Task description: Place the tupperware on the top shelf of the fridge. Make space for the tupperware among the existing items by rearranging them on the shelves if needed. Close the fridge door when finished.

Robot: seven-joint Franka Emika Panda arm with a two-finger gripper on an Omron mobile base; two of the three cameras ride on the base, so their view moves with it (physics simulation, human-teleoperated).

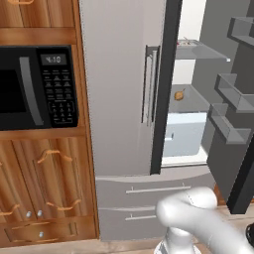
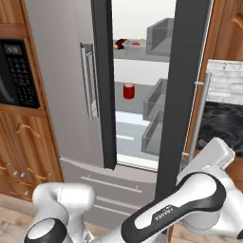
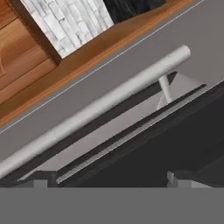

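From the left we see the fridge door (image 1: 230,149) swung open at three o'clock, from the right the tupperware (image 2: 135,44) on the top shelf (image 2: 137,54) at twelve, and by hand its handle (image 3: 96,109) close ahead, pincer state untellable.

Premises: a domestic kitchen, computer-rendered. A tall stainless fridge (image 1: 121,89) stands with one door (image 2: 182,95) open, showing shelves, door bins (image 1: 233,94) and small foods: a red item (image 2: 128,90) and a brownish one (image 1: 179,94). Two drawers (image 1: 149,201) sit below. To the left, a black microwave (image 1: 37,87) is built into wooden cabinets (image 1: 44,188) with curved handles. On the right, a white brick wall (image 2: 228,80) rises above a dark stone counter (image 2: 223,123). The floor appears wooden.
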